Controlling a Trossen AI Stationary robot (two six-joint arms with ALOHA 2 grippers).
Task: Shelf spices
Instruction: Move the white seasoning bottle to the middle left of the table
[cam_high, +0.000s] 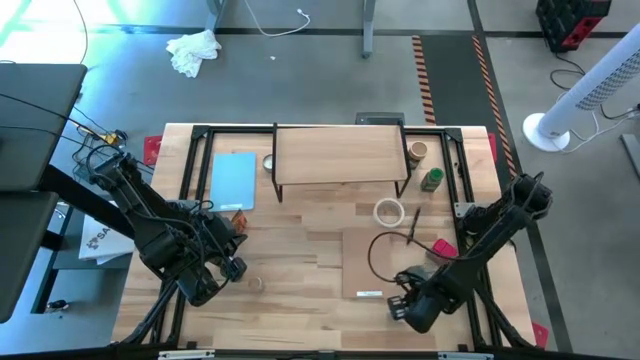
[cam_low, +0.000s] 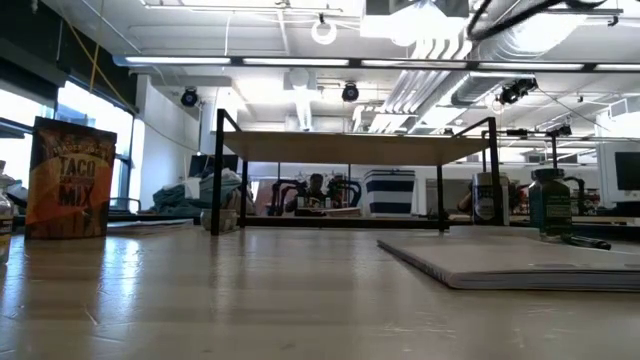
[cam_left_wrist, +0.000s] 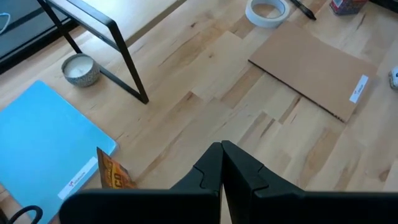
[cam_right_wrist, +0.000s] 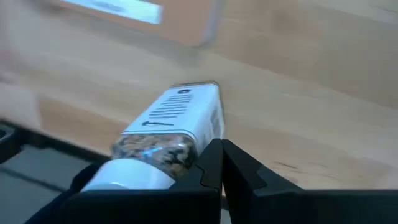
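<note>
The shelf (cam_high: 340, 155), a pale plank on black wire frames, stands at the table's far middle. A tan-topped jar (cam_high: 418, 151) and a green-topped jar (cam_high: 432, 179) stand at its right end, and a small white tin (cam_left_wrist: 81, 70) at its left leg. A white-capped, white-labelled spice jar (cam_right_wrist: 174, 130) stands upright near the table's near right edge. My right gripper (cam_right_wrist: 221, 163) is shut, with its tips right beside that jar. My left gripper (cam_left_wrist: 221, 163) is shut in the air over the table's left half. My right gripper points steeply down with its shut fingertips (cam_right_wrist: 214, 155) against or just beside the standing jar's side (cam_right_wrist: 202, 134), near the clear part below the cap. Whether they touch it I cannot tell. The jar rests on the table.
A light-blue pad (cam_high: 233, 180) and a taco mix packet (cam_left_wrist: 112, 175) lie left of the shelf. A flat pale board (cam_high: 375, 262), a white tape ring (cam_high: 389, 212) and a red-topped item (cam_high: 444, 248) sit right of centre. Another small jar (cam_high: 256, 285) is near the left gripper.
</note>
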